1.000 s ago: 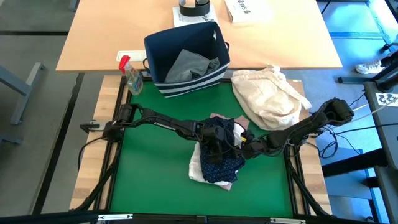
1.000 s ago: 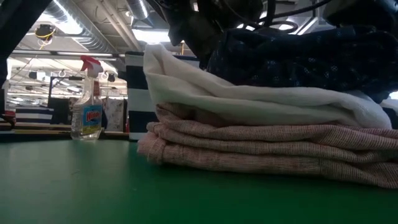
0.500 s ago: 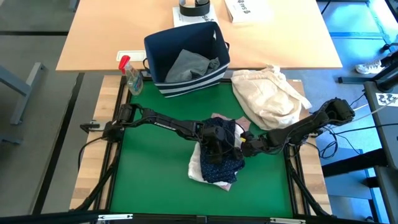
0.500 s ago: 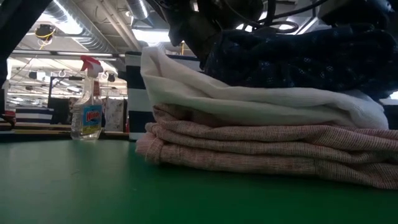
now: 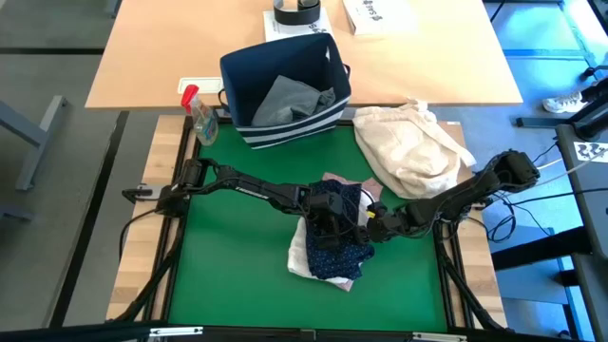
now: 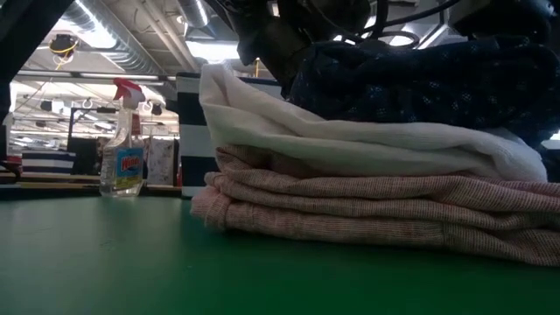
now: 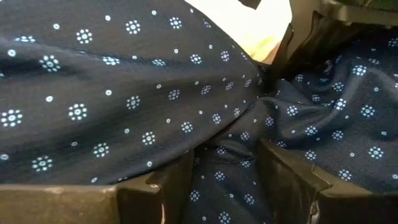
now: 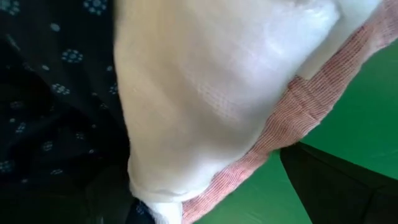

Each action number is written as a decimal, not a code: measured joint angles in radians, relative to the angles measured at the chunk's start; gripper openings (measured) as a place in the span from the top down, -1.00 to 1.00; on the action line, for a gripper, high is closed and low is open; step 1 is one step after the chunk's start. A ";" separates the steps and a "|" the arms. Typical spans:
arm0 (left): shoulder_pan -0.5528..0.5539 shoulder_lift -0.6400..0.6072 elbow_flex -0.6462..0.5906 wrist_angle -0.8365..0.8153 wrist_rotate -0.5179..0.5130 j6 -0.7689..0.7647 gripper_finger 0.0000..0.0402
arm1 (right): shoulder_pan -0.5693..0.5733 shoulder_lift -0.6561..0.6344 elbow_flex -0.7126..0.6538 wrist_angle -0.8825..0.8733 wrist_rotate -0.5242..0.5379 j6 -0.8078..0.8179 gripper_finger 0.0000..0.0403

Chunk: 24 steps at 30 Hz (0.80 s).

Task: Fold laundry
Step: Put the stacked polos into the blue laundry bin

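Note:
Three garments lie stacked in the middle of the green mat. The pale pink top (image 6: 367,210) is at the bottom, the white shirt (image 6: 350,140) lies on it, and the navy white-dotted shirt (image 5: 337,242) is on top. My left gripper (image 5: 330,225) is over the stack, shut on the navy shirt (image 7: 124,93). My right gripper (image 5: 367,226) stands open at the stack's right side. The edges of the white shirt (image 8: 205,93) and the pink top (image 8: 298,106) lie between its fingers; I cannot tell whether they touch. Light grey jeans (image 5: 290,100) lie in the bin. My left gripper (image 7: 227,180) has a bunched ridge of the navy shirt (image 7: 227,152) between its two fingers, which come slanting down from the table's left. How many layers they hold does not show. The shirt rests on the white shirt beneath it, and the cloth around the fingers lies in slack folds.
A navy bin with white stripes (image 5: 285,133) stands at the mat's far edge. A spray bottle (image 5: 199,114) is to its left and a cream-beige cloth bundle (image 5: 413,142) to its right. Bare green mat (image 5: 237,256) lies left of the stack and in front of it.
My right gripper has turned a little at the stack's right side without shifting its place. The white shirt's left end has edged slightly toward the table's left. My left gripper keeps its hold.

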 joint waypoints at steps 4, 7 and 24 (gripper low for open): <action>0.000 0.000 0.000 0.000 -0.001 0.000 0.11 | 0.001 0.039 0.001 0.022 0.031 0.012 -0.88; 0.000 0.000 0.000 0.000 -0.001 0.000 0.11 | 0.011 0.058 0.000 0.063 0.077 0.037 -0.88; 0.000 0.000 0.000 0.004 0.002 0.061 0.11 | 0.206 0.200 -0.123 0.451 0.558 0.338 -0.88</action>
